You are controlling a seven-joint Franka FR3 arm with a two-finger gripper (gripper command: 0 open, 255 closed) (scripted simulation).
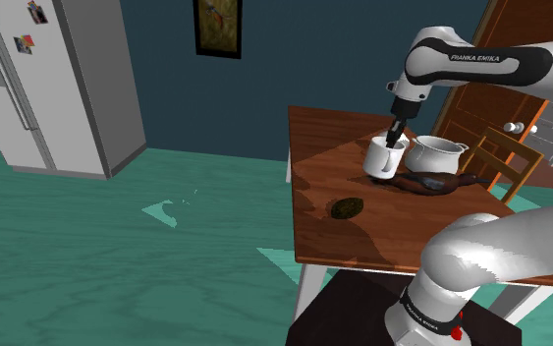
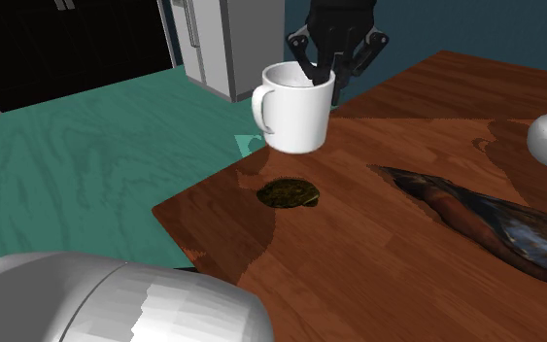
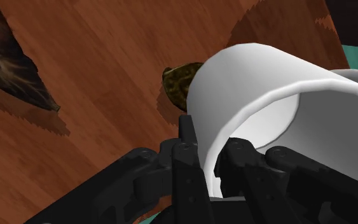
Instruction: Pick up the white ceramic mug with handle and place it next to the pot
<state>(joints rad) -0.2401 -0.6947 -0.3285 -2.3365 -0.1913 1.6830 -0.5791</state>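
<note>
Because the gripper (image 1: 395,136) has only a thin bite on the mug (image 1: 382,159) — one finger (image 3: 185,149) outside the wall and the other inside, clamped on the rim — the likeliest trouble is the mug turning or slipping in that pinch. The mug hangs well away from the pot (image 1: 435,155), on the pot's side toward the shoulder view's left, and from the second exterior view it looks clear of the table (image 1: 362,246), though how high I cannot tell. Its weight sits below the grip and the handle (image 2: 259,105) sticks out to one side, so a quick move or a jolt could swing the body and loosen the hold. The gap to the pot is wide, but a long drift toward it could knock wall against wall and either shove the pot or twist the mug out of the fingers. Just in front of the pot lies a dark strip (image 1: 431,183), and if the mug comes down with its base partly on that, it would stand crooked and might tip once let go. An olive lump (image 1: 347,207) lies farther from the pot, toward the table's near edge, and seems out of the way. Letting go before the base meets the wood would mean a drop and a likely topple; pressing down too far would jam the rim against the fingers.
</note>
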